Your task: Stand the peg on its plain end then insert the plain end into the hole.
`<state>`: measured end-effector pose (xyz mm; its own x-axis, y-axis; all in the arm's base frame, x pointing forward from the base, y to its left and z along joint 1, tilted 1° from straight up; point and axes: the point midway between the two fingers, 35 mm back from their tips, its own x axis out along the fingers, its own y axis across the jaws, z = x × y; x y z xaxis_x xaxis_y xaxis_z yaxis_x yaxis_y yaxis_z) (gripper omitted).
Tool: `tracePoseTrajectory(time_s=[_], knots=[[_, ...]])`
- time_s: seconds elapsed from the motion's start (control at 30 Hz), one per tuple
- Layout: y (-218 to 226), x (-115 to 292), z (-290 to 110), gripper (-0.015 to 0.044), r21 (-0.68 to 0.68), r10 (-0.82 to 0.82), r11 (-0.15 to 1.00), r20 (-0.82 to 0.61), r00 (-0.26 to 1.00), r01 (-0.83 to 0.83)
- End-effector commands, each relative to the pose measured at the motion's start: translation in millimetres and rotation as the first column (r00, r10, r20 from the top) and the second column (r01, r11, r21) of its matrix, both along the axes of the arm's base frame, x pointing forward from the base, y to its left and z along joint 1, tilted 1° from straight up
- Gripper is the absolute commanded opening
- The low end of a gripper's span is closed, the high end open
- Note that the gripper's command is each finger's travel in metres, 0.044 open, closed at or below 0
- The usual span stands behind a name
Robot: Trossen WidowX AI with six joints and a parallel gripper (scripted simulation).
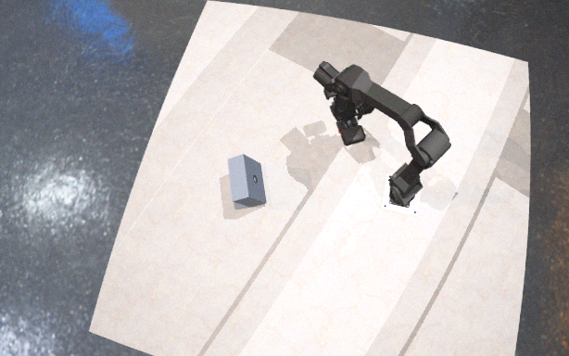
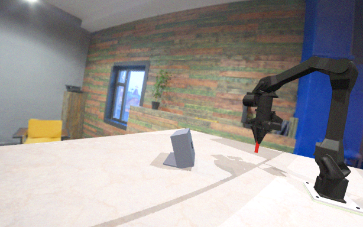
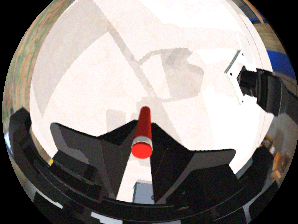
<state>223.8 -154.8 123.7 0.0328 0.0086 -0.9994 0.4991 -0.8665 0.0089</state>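
My gripper (image 1: 348, 133) (image 2: 258, 140) (image 3: 144, 125) points straight down and is shut on the red peg (image 1: 341, 133) (image 2: 256, 147) (image 3: 143, 135). The peg hangs upright, its lower end sticking out below the fingertips, clear above the table (image 1: 324, 278) (image 2: 88, 177). I can see its white band. The grey sloped panel (image 1: 246, 181) (image 2: 182, 148) stands on the table well to the left of the gripper. Its hole (image 1: 254, 177) (image 2: 191, 145) is a small dark spot on the face turned toward the robot.
The robot's base (image 1: 404, 189) (image 2: 331, 183) (image 3: 261, 90) sits on a white plate at the table's right side. The arm arches from it over to the gripper. The table's edges lie far from the gripper and the panel.
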Motion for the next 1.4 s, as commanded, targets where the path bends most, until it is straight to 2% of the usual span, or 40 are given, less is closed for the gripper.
tracePoseTrajectory(time_s=[0.0, 0.2, 1.37], knots=[[-0.3, -0.4, 17.8, 0.0000, -0.006, 0.000, 1.000, 0.004, 1.000, 0.000], [0.6, -0.5, 25.5, 0.0000, -0.007, 0.000, 1.000, 0.007, 1.000, 0.000], [14.7, 33.3, 5.9, 0.0000, -0.016, 0.009, 1.000, 0.221, 0.975, -0.006]])
